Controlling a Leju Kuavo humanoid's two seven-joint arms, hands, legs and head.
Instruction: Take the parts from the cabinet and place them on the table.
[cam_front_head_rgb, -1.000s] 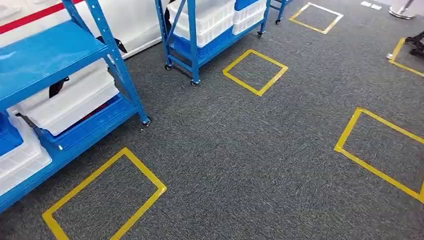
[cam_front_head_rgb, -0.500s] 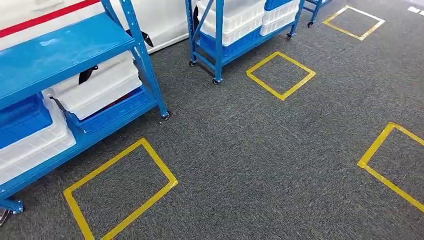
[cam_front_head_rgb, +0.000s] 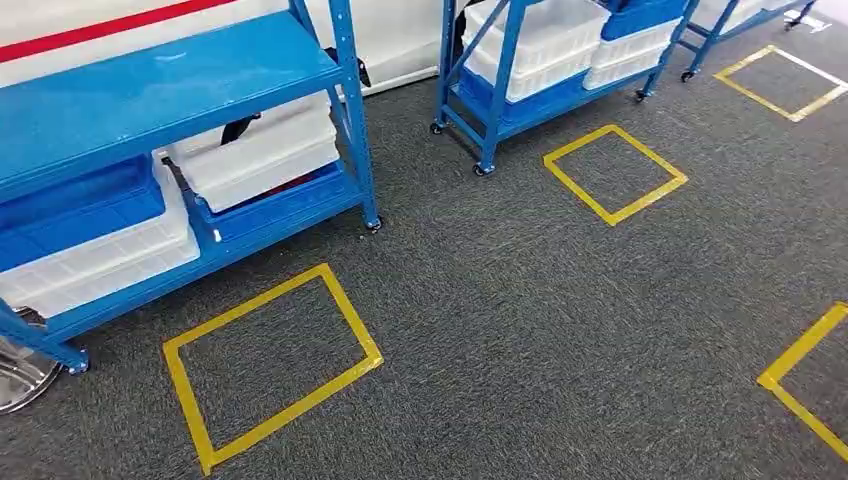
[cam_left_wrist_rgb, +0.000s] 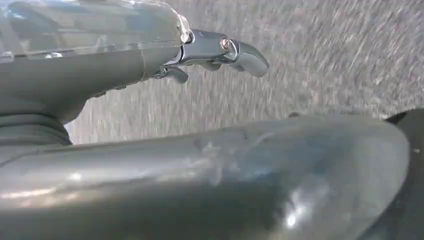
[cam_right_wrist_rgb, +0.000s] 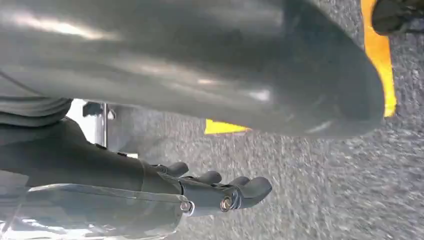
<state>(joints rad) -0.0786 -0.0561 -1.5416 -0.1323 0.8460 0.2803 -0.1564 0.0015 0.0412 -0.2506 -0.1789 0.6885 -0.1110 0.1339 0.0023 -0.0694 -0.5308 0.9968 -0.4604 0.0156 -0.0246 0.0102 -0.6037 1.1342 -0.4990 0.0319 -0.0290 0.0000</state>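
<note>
While the head view looks down on grey carpet (cam_front_head_rgb: 520, 330), a blue shelving unit (cam_front_head_rgb: 170, 90) stands at the left; its lower shelf carries white bins (cam_front_head_rgb: 265, 155) and a blue bin (cam_front_head_rgb: 75, 205); whether parts lie inside cannot be told. A second blue rack (cam_front_head_rgb: 500, 90) with white bins stands further back. Yellow tape squares (cam_front_head_rgb: 270, 365) mark the floor. The left hand (cam_left_wrist_rgb: 215, 52) hangs above the carpet, empty, fingers extended close together; the right hand (cam_right_wrist_rgb: 220, 192) likewise holds nothing, fingers slightly curled, side by side.
</note>
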